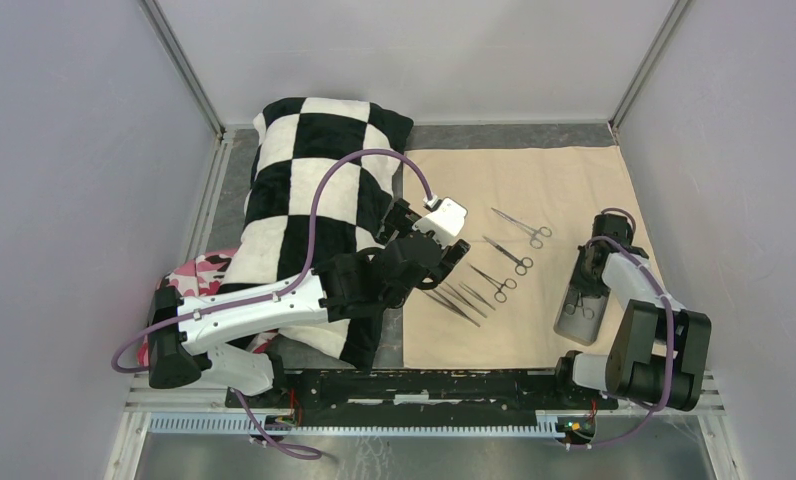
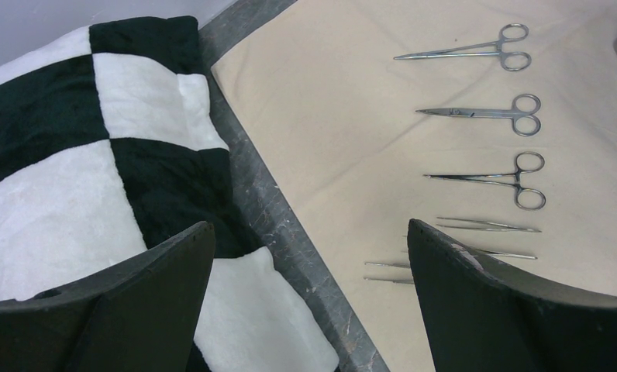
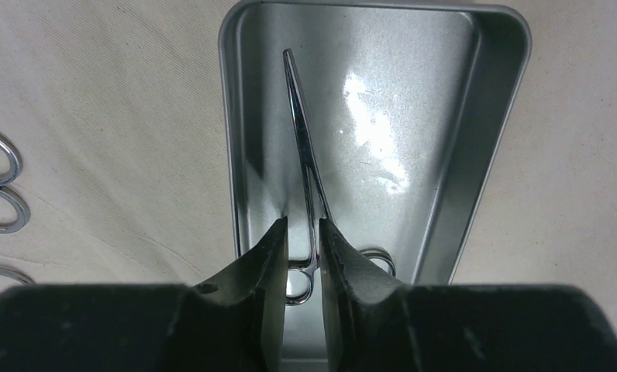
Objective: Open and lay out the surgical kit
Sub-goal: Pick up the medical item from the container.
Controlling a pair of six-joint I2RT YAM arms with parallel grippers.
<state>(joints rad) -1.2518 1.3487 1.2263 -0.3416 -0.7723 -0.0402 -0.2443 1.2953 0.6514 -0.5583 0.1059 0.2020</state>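
Note:
The beige cloth wrap (image 1: pixel 564 180) lies spread flat. Two scissor-handled forceps (image 1: pixel 509 254) and a pair of scissors lie on it in a row, also in the left wrist view (image 2: pixel 484 112). Thin tweezers (image 1: pixel 464 300) lie beside them near the cloth's left edge (image 2: pixel 487 225). My left gripper (image 1: pixel 454 255) hovers open and empty over that edge (image 2: pixel 309 225). The grey metal tray (image 1: pixel 577 315) sits at the right on the cloth. My right gripper (image 3: pixel 303 221) reaches into the tray (image 3: pixel 460 155), its jaws closing on the shank of the one forceps (image 3: pixel 301 132) lying there.
The black-and-white checkered pillow (image 1: pixel 304 170) fills the left side, under my left arm (image 2: pixel 57 194). A pink camouflage cloth (image 1: pixel 199 270) pokes out beneath it. Grey walls close in on three sides. A dark strip of table (image 2: pixel 290 225) runs between pillow and cloth.

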